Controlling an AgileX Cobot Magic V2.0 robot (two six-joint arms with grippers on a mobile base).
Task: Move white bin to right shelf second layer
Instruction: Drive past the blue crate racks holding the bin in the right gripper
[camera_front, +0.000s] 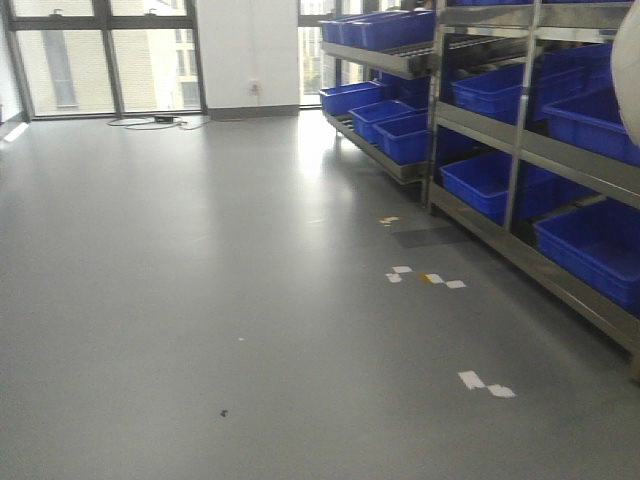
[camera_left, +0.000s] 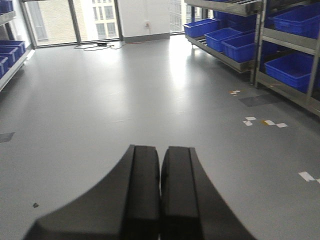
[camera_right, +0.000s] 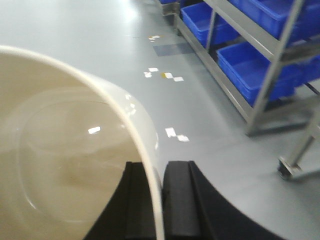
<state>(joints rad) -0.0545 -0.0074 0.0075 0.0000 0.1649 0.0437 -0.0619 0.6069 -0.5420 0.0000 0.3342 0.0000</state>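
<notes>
Half the job looks done: the white bin (camera_right: 65, 150) is held off the floor but not yet shelved. Farthest from the steel rack (camera_front: 522, 130), the left gripper (camera_left: 160, 200) hangs over bare floor, its fingers pressed together on nothing. Nearer the rack, the right gripper (camera_right: 161, 200) pinches the bin's wall, one finger inside and one outside, well short of the rack. Left to do, I judge: approach, raise, set it on the second level. Blue crates (camera_front: 490, 90) fill the rack's visible levels, and no free slot shows. Tape marks (camera_front: 430, 278) lie on the floor before the rack. A castor (camera_right: 286, 168) stands just beside its near post.
</notes>
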